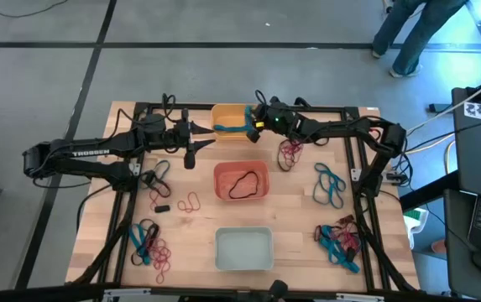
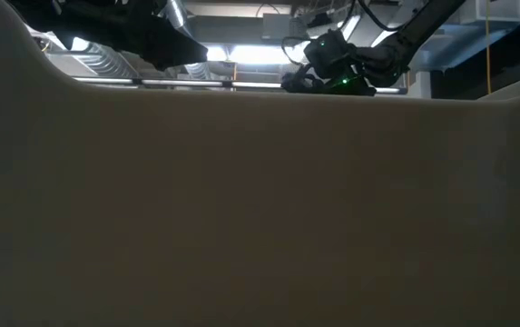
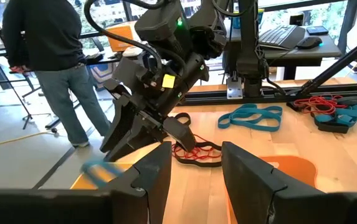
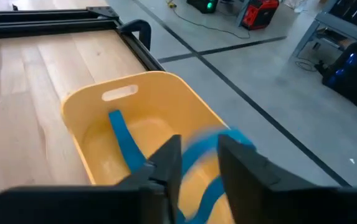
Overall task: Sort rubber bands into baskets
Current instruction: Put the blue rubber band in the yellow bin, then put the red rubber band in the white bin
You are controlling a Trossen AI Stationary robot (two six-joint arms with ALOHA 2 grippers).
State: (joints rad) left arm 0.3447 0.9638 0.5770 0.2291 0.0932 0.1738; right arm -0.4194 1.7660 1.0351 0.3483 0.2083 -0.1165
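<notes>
The yellow-orange basket [image 1: 227,118] stands at the table's far edge, the red-orange basket [image 1: 242,182] in the middle with a black band [image 1: 243,184] lying in it, and the pale basket [image 1: 243,249] near the front. My right gripper [image 4: 200,163] hovers over the yellow-orange basket [image 4: 141,124], its fingers apart. A blurred blue rubber band [image 4: 214,152] runs through the gap. Another strip of blue band [image 4: 122,138] lies inside that basket. My left gripper [image 3: 194,171] stands open and empty just left of the basket. My right gripper slants down over the yellow-orange basket from the table's right side. The blurred blue band [image 4: 197,186] passes between its parted fingers and hangs into the basket. Whether the fingers touch it, I cannot tell.
Loose bands lie in heaps: red [image 1: 290,153] and blue [image 1: 330,186] on the right, mixed [image 1: 338,239] at the near right, mixed [image 1: 149,243] at the near left, and red [image 1: 190,202] left of centre. A person [image 3: 47,56] stands beyond the table.
</notes>
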